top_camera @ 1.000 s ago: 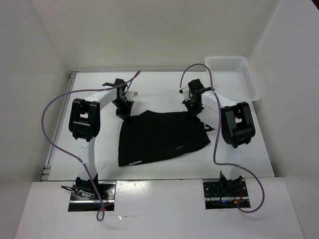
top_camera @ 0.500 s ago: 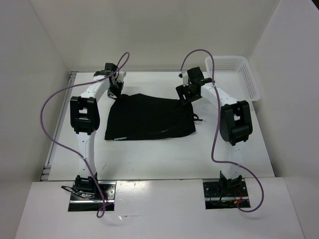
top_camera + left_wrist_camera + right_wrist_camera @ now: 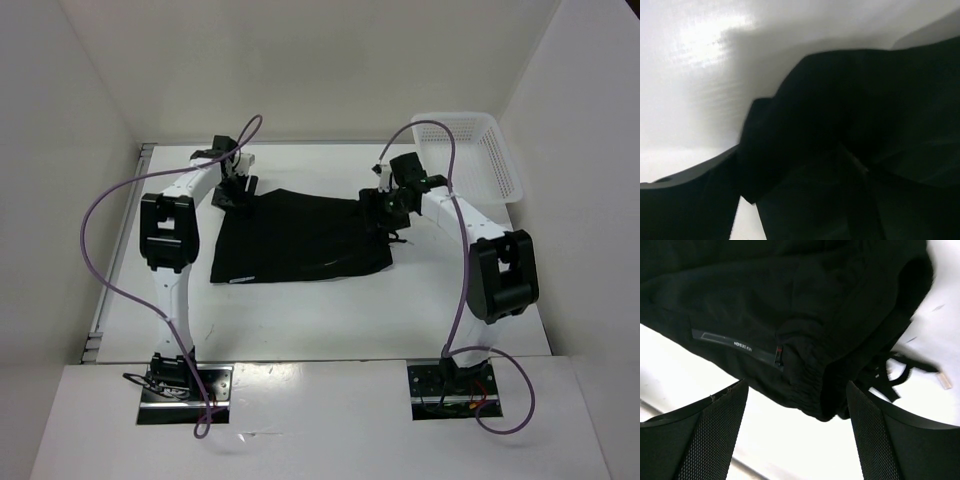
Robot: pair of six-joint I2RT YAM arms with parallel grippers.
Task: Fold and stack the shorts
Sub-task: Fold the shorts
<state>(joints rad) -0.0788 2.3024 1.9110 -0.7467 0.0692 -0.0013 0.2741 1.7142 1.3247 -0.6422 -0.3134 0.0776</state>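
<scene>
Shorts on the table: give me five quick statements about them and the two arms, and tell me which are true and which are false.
1. The shorts lie flat on the table. True.
2. The shorts sit inside the white basket. False: the basket stands at the far right corner, apart from them.
3. The right fingers stand apart, with the waistband lying between them. True.
4. The drawstring is tucked out of sight. False: the drawstring lies out on the table beside the waistband.
5. Both arms reach to the shorts' near edge. False: the left arm and the right arm reach to the far corners.
</scene>
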